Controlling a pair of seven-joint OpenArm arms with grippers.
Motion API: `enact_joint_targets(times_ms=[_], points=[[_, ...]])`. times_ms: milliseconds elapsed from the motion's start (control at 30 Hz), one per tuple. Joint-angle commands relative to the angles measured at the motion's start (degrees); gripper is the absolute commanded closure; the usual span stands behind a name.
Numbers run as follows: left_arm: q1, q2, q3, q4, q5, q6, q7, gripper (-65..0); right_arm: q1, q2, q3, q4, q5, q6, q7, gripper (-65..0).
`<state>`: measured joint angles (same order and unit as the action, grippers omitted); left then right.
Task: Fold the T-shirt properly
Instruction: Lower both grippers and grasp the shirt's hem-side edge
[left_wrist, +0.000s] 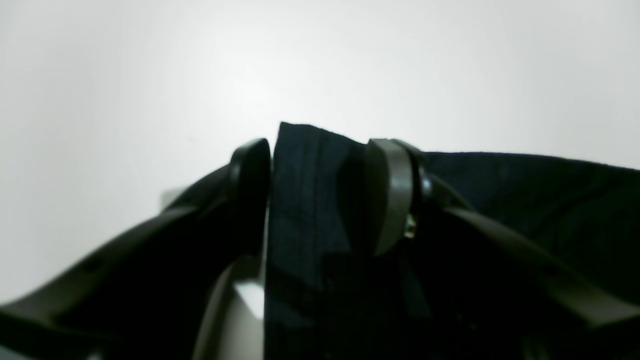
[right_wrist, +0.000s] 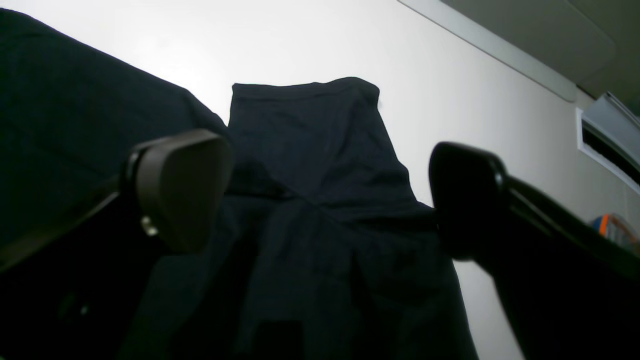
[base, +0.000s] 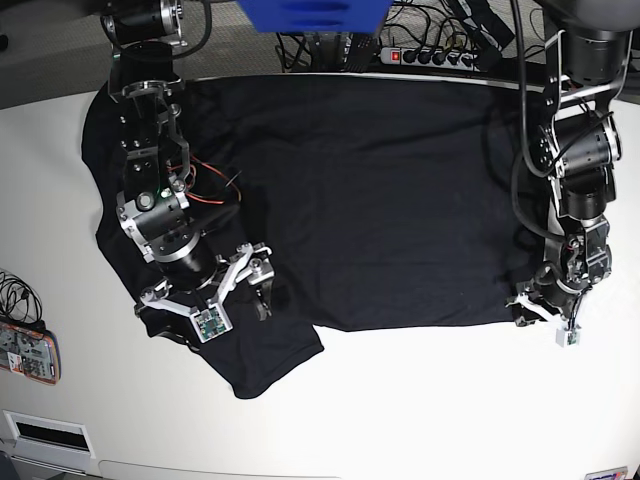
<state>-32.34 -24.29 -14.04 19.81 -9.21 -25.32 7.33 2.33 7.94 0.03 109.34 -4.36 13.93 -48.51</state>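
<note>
Left wrist view, nearest first: my left claw (left_wrist: 320, 195) is part open around an edge of the T-shirt (left_wrist: 310, 200), a dark fold standing upright between the two pads, one pad (left_wrist: 250, 190) at centre left of frame, the other at centre right. More black cloth trails off to the right of the frame. Behind it only the white table (left_wrist: 150, 75).

Right wrist view: my right claw (right_wrist: 330, 200) stands spread wide, nothing between the pads. One pad (right_wrist: 180, 185) sits at lower left, the other at centre right. The shirt (right_wrist: 310, 200) lies below and beyond them, a sleeve reaching toward upper centre of the frame, flat on the white table (right_wrist: 450, 100).

Base view: the T-shirt (base: 360, 200) is spread across the upper middle of the table (base: 420, 410), mostly flat, its lower edge running straight across mid-frame. One sleeve hangs out at lower left. Right claw (base: 212, 292) hovers over that lower left part, jaws apart. Left claw (base: 545, 305) sits at the right edge of the frame, at the shirt's lower right corner, part open around the cloth there

Far edge, top of frame: a power strip (base: 435, 56) and cables. A small device (base: 28, 350) lies at the far left edge
</note>
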Motion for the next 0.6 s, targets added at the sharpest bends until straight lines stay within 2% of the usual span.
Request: enact_joint_targets(times_ms=[0,67,233,300,467,567], points=[[1.00,0.60,0.28,0.01,2.49,0.22,8.36,-28.4,0.97,0.19,0.01,1.12,0.36,-0.18,1.61,-62.1],[1.79,2.10,0.28,2.74,2.49,0.22,11.35,-28.4,0.97,0.19,0.10,1.21,0.36,-0.18,1.52,-62.1],[4.86,2.54,0.28,12.93,2.31,0.22,17.33,-26.9,0.97,0.19,0.27,1.21,0.36,-0.18,1.52,-62.1],[5.22,2.54,0.28,15.75,2.22,0.22,19.52,-21.9,0.97,0.19,0.27,1.21,0.36,-0.18,1.52,-62.1],[5.13,2.54,0.28,16.98,2.40,0.22,21.46,-0.8,0.97,0.19,0.27,1.21,0.36,-0.18,1.52,-62.1],[5.13,2.54,0.28,16.98,2.40,0.22,21.46,0.0,0.97,0.19,0.27,1.03,0.45,-0.18,1.52,-62.1]])
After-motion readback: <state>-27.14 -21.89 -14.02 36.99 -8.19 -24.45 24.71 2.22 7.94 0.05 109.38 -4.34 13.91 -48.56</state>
